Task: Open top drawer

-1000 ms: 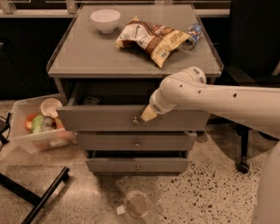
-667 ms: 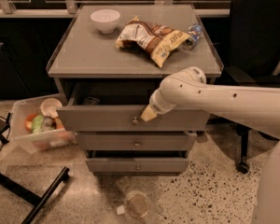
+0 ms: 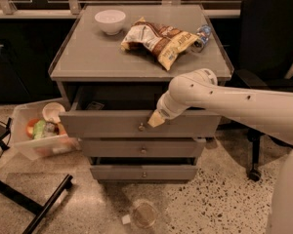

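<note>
The top drawer is the widest grey front of the cabinet, pulled out so a dark gap shows behind it. Its small round silver knob sits at the centre of the front. My gripper comes in from the right on a white arm and sits right beside the knob, just right of it, at the drawer's upper edge. The mid-width drawer below stands closed and the narrowest drawer slightly open.
On the cabinet top lie a white bowl, a crumpled chip bag and a small bottle. A clear bin with food stands on the floor at left. A black office chair is at right. A cup lies on the floor.
</note>
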